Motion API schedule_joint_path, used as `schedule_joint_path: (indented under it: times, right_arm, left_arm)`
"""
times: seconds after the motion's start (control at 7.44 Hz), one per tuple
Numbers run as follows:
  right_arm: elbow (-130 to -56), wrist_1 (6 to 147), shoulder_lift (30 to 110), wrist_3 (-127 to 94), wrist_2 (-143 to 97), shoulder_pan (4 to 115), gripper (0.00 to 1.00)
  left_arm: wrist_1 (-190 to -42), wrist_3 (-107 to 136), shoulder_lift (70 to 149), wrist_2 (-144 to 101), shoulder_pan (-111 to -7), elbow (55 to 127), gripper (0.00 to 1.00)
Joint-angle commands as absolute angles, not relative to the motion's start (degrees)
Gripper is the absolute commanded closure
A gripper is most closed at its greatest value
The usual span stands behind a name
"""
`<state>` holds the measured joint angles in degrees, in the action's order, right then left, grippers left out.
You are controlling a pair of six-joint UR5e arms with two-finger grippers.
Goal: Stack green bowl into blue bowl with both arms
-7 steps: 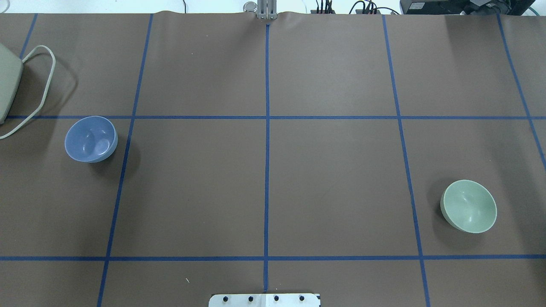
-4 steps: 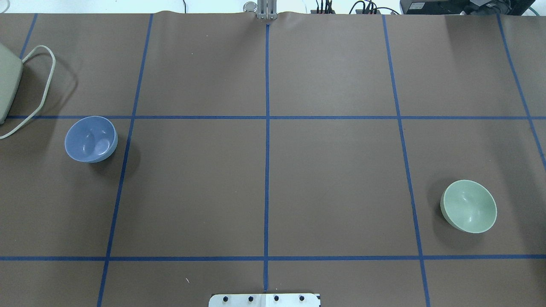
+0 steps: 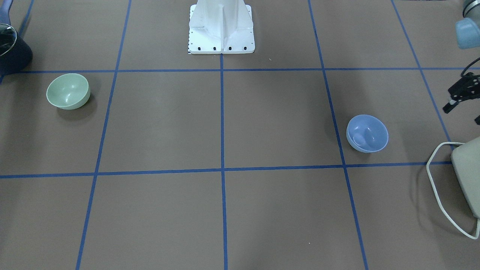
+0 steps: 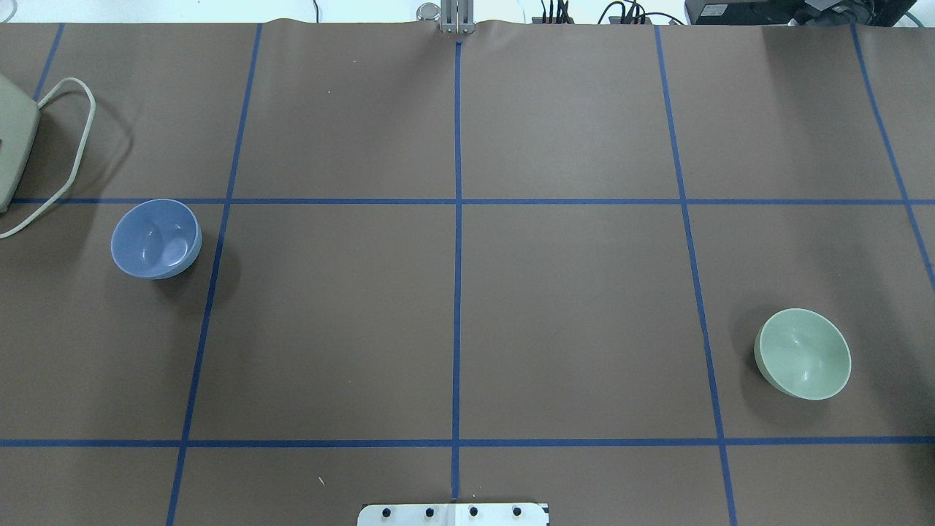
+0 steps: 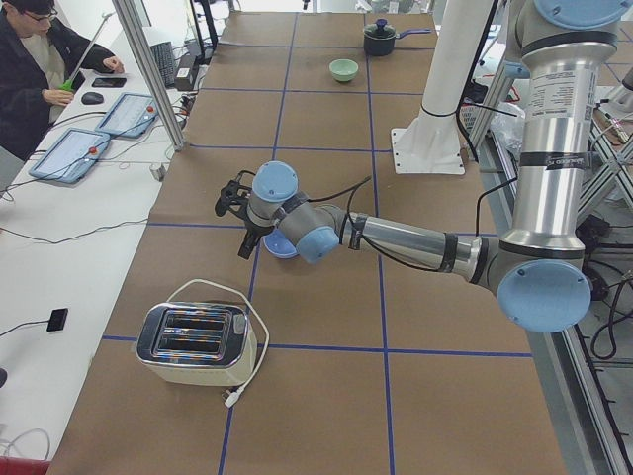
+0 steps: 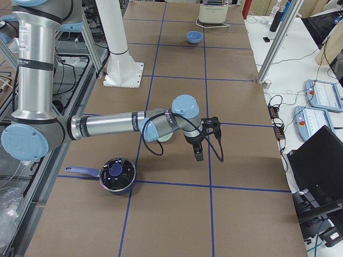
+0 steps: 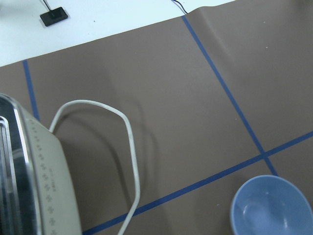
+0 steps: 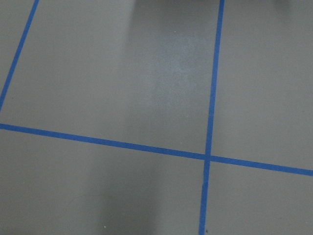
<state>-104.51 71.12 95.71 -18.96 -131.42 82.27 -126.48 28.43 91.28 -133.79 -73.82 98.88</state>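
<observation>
The green bowl point(image 4: 803, 353) stands upright on the brown table at the right; it also shows in the front view point(image 3: 68, 91). The blue bowl point(image 4: 155, 238) stands upright at the left, and shows in the front view point(image 3: 367, 134) and the left wrist view point(image 7: 271, 205). My left gripper point(image 3: 462, 114) hangs open and empty above the table just outside the blue bowl, near the toaster. My right gripper point(image 6: 208, 140) hovers beside the green bowl point(image 6: 163, 136), which the arm partly hides; it is open. Neither gripper shows in the overhead view.
A cream toaster point(image 3: 468, 176) with a looped white cord lies close to the blue bowl. A dark navy pot with a glass lid point(image 6: 117, 174) stands near the green bowl. The white stand point(image 3: 221, 26) is at the robot's side. An operator point(image 5: 40, 69) sits at a side desk.
</observation>
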Motion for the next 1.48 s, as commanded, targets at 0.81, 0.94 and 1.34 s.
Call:
schedule_joint_path:
  times: [0.81, 0.94, 1.34]
  right_arm:
    - [-104.85, 70.40, 95.19, -23.12, -129.20, 78.57, 0.00]
    - [-104.85, 70.40, 95.19, -23.12, -129.11, 78.57, 0.00]
    - [-104.85, 70.40, 95.19, -23.20, -129.20, 78.57, 0.00]
  left_arm:
    - [-138.43, 45.53, 92.02, -116.72, -53.79, 88.77, 0.88]
    - [-138.51, 45.44, 92.02, -116.72, -53.79, 89.29, 1.00]
    - [-137.64, 46.66, 92.90, -117.24, -53.79, 94.36, 1.00]
